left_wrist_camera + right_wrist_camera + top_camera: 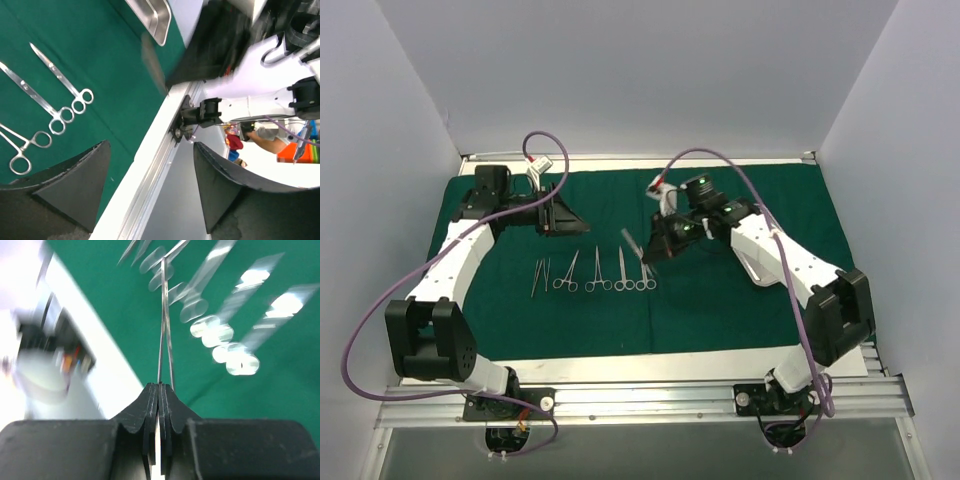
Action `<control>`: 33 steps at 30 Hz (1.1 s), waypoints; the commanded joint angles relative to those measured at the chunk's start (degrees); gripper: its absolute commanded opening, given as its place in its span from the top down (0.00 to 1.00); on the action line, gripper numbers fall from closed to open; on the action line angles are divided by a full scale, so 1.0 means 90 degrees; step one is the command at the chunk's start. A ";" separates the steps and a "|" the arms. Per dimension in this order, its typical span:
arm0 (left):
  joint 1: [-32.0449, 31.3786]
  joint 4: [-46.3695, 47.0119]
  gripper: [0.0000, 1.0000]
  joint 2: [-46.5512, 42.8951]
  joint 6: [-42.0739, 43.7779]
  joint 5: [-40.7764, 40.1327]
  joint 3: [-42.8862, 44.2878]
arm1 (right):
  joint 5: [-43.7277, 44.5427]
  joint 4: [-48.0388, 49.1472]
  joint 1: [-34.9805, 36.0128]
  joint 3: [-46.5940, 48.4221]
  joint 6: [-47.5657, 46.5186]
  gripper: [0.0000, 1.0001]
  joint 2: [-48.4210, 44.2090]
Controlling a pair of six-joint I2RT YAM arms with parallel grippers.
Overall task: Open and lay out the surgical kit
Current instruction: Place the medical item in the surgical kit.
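The dark green drape (720, 300) lies spread flat on the table. Several silver instruments (595, 272) lie in a row on its middle: tweezers, ring-handled forceps and scissors. Three of them show in the left wrist view (60, 80). My right gripper (652, 250) hovers just right of the row and is shut (160, 386) on slim silver tweezers (164, 330) that stick out past its fingertips above the drape. My left gripper (560, 215) is open and empty (150, 145) above the drape, behind the left part of the row. The steel tray (155, 20) shows in the left wrist and top external views.
A white table strip (650, 365) and an aluminium rail (640, 400) run along the near edge. White walls close in the left, back and right. Purple cables (360, 330) loop off both arms.
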 commanded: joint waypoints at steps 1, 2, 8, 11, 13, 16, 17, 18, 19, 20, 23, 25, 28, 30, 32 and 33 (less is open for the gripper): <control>0.0043 -0.0633 0.22 0.0049 0.1031 0.0276 0.0727 | -0.1308 -0.1268 0.0658 0.0101 -0.1459 1.00 0.0198; 0.0043 -0.0683 0.21 0.0059 0.1032 0.0274 0.0689 | -0.1376 -0.1368 0.0891 0.0120 -0.1762 1.00 0.0237; -0.0084 -0.0567 0.17 -0.0302 0.1033 0.0469 -0.0130 | -0.2243 -0.1233 0.1099 -0.0006 -0.1628 1.00 0.0004; -0.0376 -0.0459 0.15 -0.0498 0.1002 0.0654 -0.0452 | -0.2704 -0.1028 0.1109 -0.0016 -0.1472 1.00 -0.0006; -0.0707 -0.0730 0.15 -0.0508 0.1177 0.0713 -0.0463 | -0.2948 -0.1017 0.1118 0.0013 -0.1394 1.00 0.0042; -0.1059 -0.0907 0.15 -0.0469 0.1402 0.0713 -0.0376 | -0.3076 -0.1008 0.1157 0.0091 -0.1364 1.00 0.0091; -0.1109 -0.0927 0.15 -0.0469 0.1441 0.0733 -0.0346 | -0.3086 -0.0988 0.1167 0.0101 -0.1355 1.00 0.0101; -0.1139 -0.0918 0.15 -0.0469 0.1432 0.0791 -0.0346 | -0.3086 -0.0979 0.1158 0.0091 -0.1345 1.00 0.0111; -0.1187 -0.0947 0.15 -0.0449 0.1422 0.0801 -0.0327 | -0.3105 -0.0969 0.1167 0.0082 -0.1345 1.00 0.0111; -0.1275 -0.1015 0.15 -0.0439 0.1519 0.0782 -0.0307 | -0.3115 -0.0959 0.1158 0.0082 -0.1335 1.00 0.0111; -0.1392 -0.1454 0.16 -0.0400 0.1773 0.0694 -0.0131 | -0.3144 -0.0930 0.1148 0.0091 -0.1306 1.00 0.0101; -0.1451 -0.1533 0.16 -0.0410 0.1745 0.0646 -0.0092 | -0.3125 -0.0939 0.1148 0.0082 -0.1315 1.00 0.0091; -0.1549 -0.1640 0.20 -0.0420 0.1725 0.0626 -0.0034 | -0.3125 -0.0910 0.1109 0.0043 -0.1306 1.00 0.0072; -0.1607 -0.1641 0.23 -0.0439 0.1637 0.0596 -0.0014 | -0.3144 -0.0900 0.1079 0.0033 -0.1296 1.00 0.0062; -0.1676 -0.1631 0.26 -0.0488 0.1559 0.0577 -0.0033 | -0.3144 -0.0871 0.1060 0.0013 -0.1286 1.00 0.0052; -0.1686 -0.1611 0.28 -0.0507 0.1530 0.0577 -0.0063 | -0.3164 -0.0852 0.1031 0.0013 -0.1267 1.00 0.0052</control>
